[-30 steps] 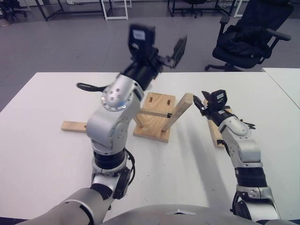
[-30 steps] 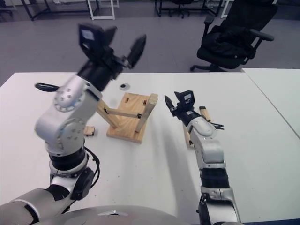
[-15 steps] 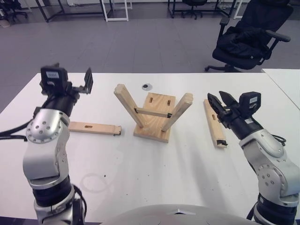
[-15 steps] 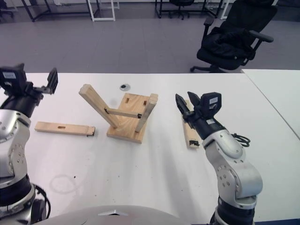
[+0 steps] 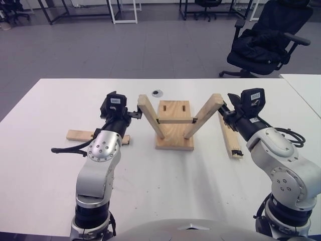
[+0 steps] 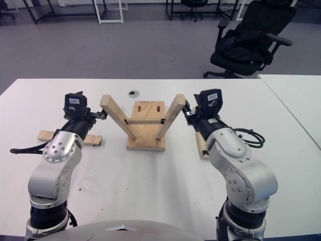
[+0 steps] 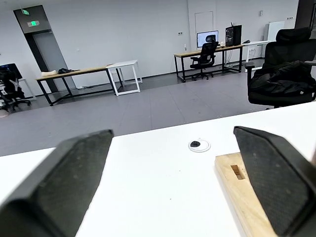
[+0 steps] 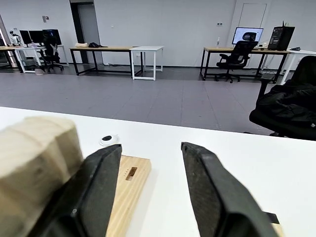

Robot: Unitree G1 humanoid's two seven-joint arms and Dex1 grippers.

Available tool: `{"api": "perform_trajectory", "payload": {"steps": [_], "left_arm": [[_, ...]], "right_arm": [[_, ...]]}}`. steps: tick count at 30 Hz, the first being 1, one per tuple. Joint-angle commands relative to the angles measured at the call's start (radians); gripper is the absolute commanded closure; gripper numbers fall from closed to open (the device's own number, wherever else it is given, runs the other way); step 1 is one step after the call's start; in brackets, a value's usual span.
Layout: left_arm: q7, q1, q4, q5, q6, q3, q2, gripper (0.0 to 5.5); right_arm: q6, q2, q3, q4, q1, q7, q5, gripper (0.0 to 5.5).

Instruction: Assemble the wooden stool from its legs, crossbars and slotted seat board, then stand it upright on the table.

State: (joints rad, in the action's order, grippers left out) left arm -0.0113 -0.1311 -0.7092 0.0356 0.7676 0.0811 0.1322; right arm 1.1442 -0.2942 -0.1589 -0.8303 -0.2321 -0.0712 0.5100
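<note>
The slotted seat board (image 5: pixel 173 136) lies flat at mid table. Two legs stand in it, splayed in a V: the left leg (image 5: pixel 151 116) and the right leg (image 5: pixel 203 116), joined by a thin crossbar (image 5: pixel 175 120). My left gripper (image 5: pixel 132 115) is open just outside the left leg's top, with nothing between its pads (image 7: pixel 74 182). My right gripper (image 5: pixel 225 112) is open just outside the right leg's top; that leg's end (image 8: pixel 34 163) sits beside one finger, not between them. A loose leg (image 5: pixel 79 135) lies behind my left arm, another loose leg (image 5: pixel 230 142) under my right arm.
A small round cable grommet (image 5: pixel 157 93) sits in the table behind the stool. A black office chair (image 5: pixel 266 40) stands beyond the far right edge. A second table (image 5: pixel 306 85) begins at the right. The near half of the table (image 5: pixel 175 191) is bare.
My left arm came down from high over the table and closed in on the left leg; my right gripper moved up to the right leg. The half-built stool now sits square, its legs splayed as before.
</note>
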Motion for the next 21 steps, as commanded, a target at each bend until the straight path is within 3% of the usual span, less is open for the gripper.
{"api": "perform_trajectory", "payload": {"steps": [1,11,21], "left_arm": [[-0.017,-0.058,-0.046,-0.018,0.05,0.082,0.007,1.0],[-0.049,-0.226,-0.016,-0.145,0.109,0.232,0.034,1.0],[-0.115,-0.283,0.026,-0.19,0.109,0.318,0.032,1.0]], "right_arm": [[0.032,-0.053,0.052,0.011,-0.062,0.028,-0.02,3.23],[0.013,-0.188,0.256,-0.028,-0.17,0.13,-0.113,3.23],[0.024,-0.21,0.368,-0.033,-0.246,0.193,-0.171,3.23]]}}
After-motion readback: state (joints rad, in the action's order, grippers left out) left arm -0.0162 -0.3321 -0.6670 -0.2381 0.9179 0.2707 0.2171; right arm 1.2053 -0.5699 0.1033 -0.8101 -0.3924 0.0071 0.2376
